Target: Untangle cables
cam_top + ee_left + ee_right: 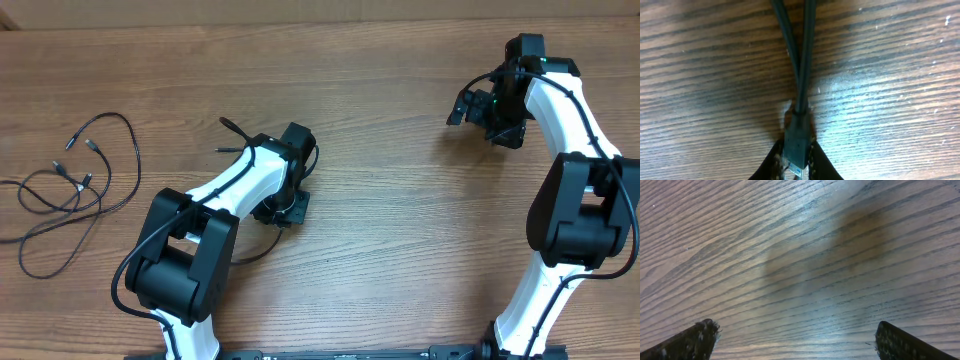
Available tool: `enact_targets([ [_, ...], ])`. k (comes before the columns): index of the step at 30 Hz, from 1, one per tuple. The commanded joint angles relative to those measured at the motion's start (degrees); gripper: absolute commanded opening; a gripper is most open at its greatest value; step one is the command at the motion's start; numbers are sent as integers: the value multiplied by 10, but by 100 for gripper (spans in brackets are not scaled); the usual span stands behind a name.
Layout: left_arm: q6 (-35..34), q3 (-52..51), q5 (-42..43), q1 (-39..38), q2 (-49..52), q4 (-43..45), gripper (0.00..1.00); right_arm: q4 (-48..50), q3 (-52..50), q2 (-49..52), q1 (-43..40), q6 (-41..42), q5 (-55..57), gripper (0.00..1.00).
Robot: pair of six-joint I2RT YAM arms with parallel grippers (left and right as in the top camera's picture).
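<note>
Black cable (801,75) plug pinched in L hand (796,162) | R hand (797,339) spread, well apart

Thin black cables (82,183), loosely tangled loops at far left, another's plug (796,145) pinched, cord doubled

We see a wooden table (400,250), brown with a dark grain that runs side to side in the overhead view, and a paler strip (300,8) lies along the top edge of that view. Close up in the left wrist view we find the wood dotted with small white specks and washed by a bluish glare. In the right wrist view the grain slants beneath a soft, dark patch of shadow.
</note>
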Motion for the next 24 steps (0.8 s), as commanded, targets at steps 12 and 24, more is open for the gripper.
enact_targets([
  [12,11,-2,-7,1,18,54,37,1,5,-18,1,-1,3,100],
  [24,36,-2,-5,2,18,85,16,1,5,-19,1,-1,3,100],
])
